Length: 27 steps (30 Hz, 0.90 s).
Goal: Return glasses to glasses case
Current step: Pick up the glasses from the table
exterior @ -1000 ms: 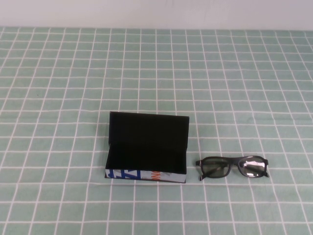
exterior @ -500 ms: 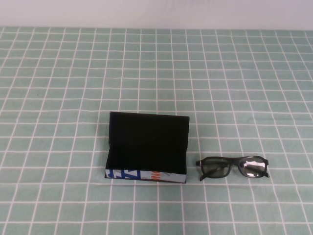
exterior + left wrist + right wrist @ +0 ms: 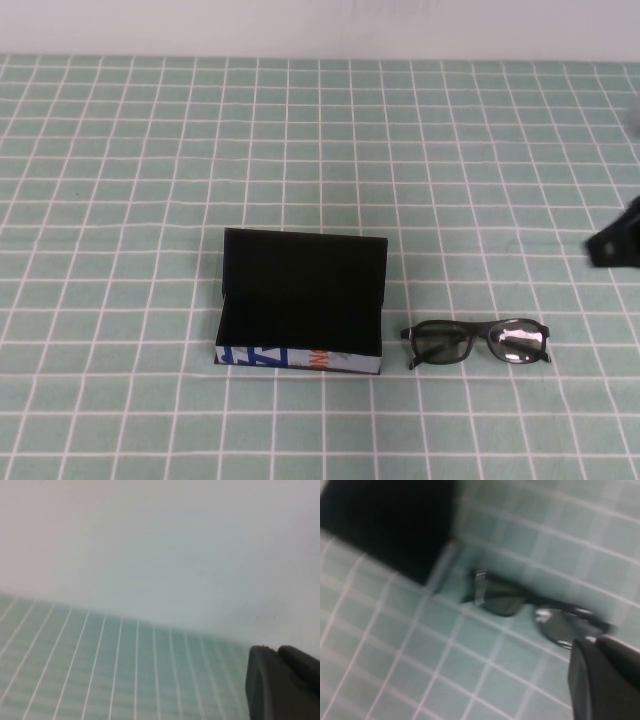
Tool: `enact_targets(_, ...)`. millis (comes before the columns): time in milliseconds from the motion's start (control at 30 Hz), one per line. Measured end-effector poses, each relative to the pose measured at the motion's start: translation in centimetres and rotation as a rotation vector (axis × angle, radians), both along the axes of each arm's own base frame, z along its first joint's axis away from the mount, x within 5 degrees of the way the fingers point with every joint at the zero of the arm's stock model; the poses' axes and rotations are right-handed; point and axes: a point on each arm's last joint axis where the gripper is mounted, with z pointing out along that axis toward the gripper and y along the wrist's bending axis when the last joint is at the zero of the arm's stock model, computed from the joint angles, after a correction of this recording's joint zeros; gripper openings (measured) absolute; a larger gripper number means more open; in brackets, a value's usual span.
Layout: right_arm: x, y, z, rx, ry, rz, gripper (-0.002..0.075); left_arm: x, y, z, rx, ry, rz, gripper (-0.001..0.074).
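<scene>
High view: glasses case [image 3: 300, 305] open at lower centre, empty; glasses [image 3: 477, 343] just right of it on the cloth; right gripper [image 3: 614, 243] at right edge, pressed together, holding nothing. Left wrist view: left gripper [image 3: 282, 682] lower right, spread unclear. Right wrist view: glasses [image 3: 535, 607] mid-frame. Nothing done yet.

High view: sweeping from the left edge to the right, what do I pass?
Glasses case, lid standing open → glasses lying on the checked tablecloth → right gripper, shut, at the right edge. The left gripper isn't in that view.
</scene>
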Motion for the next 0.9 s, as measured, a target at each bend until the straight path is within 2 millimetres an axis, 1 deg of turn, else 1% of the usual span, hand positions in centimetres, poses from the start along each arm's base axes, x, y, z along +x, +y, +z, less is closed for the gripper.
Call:
enact_targets(133,1.4,1.2,-1.1,0.033,0.009,0.192,-0.0013,1.5,-0.8,-1.5,0.095,0.191,-0.078,-0.0002)
enact_targets(267,2.4,3.1,-1.1,0.002,0.001,0.35,-0.0013,4.0,-2.4,-3.1,0.198,0.387,-0.261,-0.0002)
enact_targets(333,2.6,4.3,-0.8,-0.055,-0.004,0.432,-0.0013,5.3,-3.2,-3.7,0.213,0.454,-0.347,-0.0002)
enact_targets(433,2.6,6.3,-0.7,-0.198,-0.001,0.57,-0.0013,7.2,-4.1,-4.5,0.229,0.519,-0.437,-0.0002)
enact_targets(533,2.9,8.0,-1.5,-0.356,0.011,0.681,-0.0013,9.0,-4.7,-5.2,0.227,0.567,-0.503,-0.0002)
enact_targets(600,3.2,8.7,-2.4,-0.424,0.025,0.724,-0.0013,9.9,-5.1,-5.6,0.223,0.591,-0.54,-0.0002)
enact_targets(700,4.0,9.1,-3.8,-0.455,0.063,0.75,-0.0013,10.9,-5.6,-6.1,0.215,0.61,-0.584,-0.0002)
enact_targets(833,5.0,9.5,-5.6,-0.474,0.089,0.759,-0.0006,11.6,-6.0,-6.4,0.197,0.617,-0.628,-0.0002)
enact_targets(900,5.6,9.8,-6.3,-0.475,0.078,0.752,0.0022,11.9,-6.2,-6.5,0.19,0.625,-0.64,-0.0002)
